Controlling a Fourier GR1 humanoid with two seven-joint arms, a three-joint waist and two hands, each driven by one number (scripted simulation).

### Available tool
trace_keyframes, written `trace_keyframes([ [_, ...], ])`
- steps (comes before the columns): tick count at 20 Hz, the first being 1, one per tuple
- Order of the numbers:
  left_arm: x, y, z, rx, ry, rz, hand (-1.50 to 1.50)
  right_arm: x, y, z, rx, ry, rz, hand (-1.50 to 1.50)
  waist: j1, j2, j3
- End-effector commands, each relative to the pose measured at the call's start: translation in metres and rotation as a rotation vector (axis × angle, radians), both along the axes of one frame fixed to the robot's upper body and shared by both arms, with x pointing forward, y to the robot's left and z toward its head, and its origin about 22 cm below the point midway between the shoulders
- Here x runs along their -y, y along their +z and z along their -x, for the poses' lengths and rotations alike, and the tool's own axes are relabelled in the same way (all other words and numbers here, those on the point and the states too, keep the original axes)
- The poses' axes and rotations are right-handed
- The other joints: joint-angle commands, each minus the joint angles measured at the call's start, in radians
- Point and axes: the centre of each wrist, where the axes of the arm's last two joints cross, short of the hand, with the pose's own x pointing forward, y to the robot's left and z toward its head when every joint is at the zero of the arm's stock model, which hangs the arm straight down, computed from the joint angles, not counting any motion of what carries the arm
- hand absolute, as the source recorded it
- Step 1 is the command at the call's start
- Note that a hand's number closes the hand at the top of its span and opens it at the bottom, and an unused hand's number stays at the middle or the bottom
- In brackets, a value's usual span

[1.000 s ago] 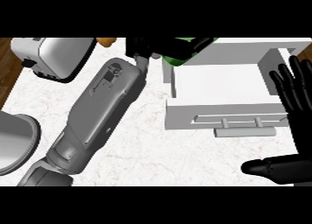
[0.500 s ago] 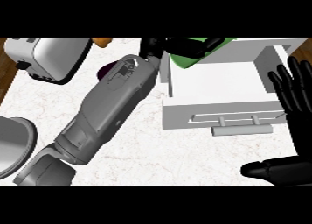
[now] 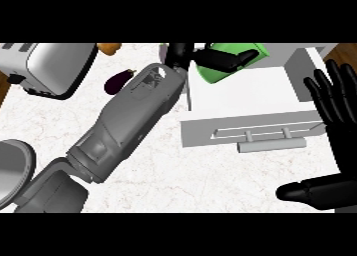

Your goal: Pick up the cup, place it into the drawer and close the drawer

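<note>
A veined, marble-like finish is shown on the counter (image 3: pixel 210 175). A brushed-metal sheen is seen on the toaster (image 3: pixel 44 62); the drawer (image 3: pixel 247 115) looks matt white, the cup (image 3: pixel 229 62) smooth green.

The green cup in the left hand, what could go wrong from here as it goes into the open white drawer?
The green cup, gripped by the left hand, sits over the back-left part of the open white drawer, so it might catch a wall or land outside. The grey left forearm passes close to the purple eggplant and could nudge it. The right hand, open beside the drawer, must avoid blocking its closing.
</note>
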Motion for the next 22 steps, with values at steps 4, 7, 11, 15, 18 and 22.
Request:
trace_keyframes([
  [4, 0.005, -0.003, 0.0, 0.001, 0.05, -0.143, 1.5, -0.01, 0.008, 0.004, 0.019, 0.043, 0.001, -1.5, -0.034, 0.005, 0.0],
  [7, 0.008, -0.009, 0.004, 0.004, 0.041, -0.173, -1.5, -0.005, -0.003, -0.009, 0.017, 0.022, -0.018, -1.5, -0.024, 0.007, 0.001],
  [11, 0.006, -0.013, 0.005, -0.026, 0.041, -0.117, -1.5, -0.009, 0.008, 0.0, 0.011, 0.062, -0.034, -1.5, -0.041, 0.008, 0.0],
  [15, 0.008, -0.015, 0.01, 0.01, -0.008, 0.001, -1.5, -0.002, 0.0, -0.004, 0.022, 0.057, -0.058, -1.5, -0.028, 0.009, 0.0],
  [18, 0.018, 0.003, 0.014, 0.044, -0.067, 0.094, -1.5, -0.007, -0.002, 0.009, 0.006, 0.082, -0.086, -1.5, 0.0, -0.006, -0.001],
  [22, 0.02, 0.008, 0.016, 0.059, -0.099, 0.173, -1.5, 0.013, 0.017, 0.018, -0.013, 0.091, -0.072, -1.5, 0.028, -0.013, -0.001],
])
